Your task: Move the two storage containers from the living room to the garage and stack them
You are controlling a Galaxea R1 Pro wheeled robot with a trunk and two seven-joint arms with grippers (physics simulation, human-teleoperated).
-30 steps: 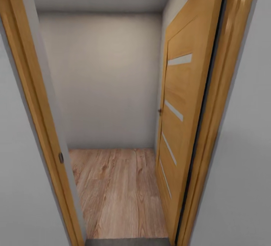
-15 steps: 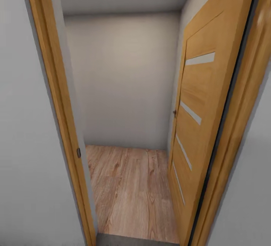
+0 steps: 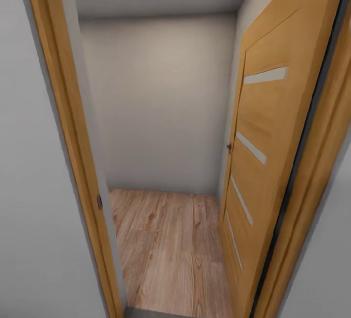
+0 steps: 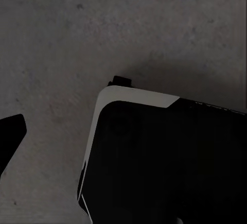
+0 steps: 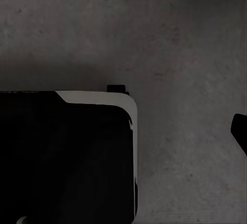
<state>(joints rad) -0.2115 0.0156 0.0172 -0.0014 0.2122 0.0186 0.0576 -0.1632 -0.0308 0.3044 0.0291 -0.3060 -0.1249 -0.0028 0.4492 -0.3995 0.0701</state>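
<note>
The robot is facing an open wooden door (image 3: 273, 152) onto wood-plank flooring (image 3: 170, 250); I cannot tell how either gripper's jaws stand.

Light wood-plank flooring (image 3: 165, 250) covers the small room beyond the doorway, running back to the grey rear wall (image 3: 161, 103), with nothing lying on it. At the threshold it meets a strip of dark grey. Both wrist views look down on mottled dark grey concrete floor (image 4: 103, 33), where the robot's dark, white-edged base (image 4: 164, 162) stands.
</note>
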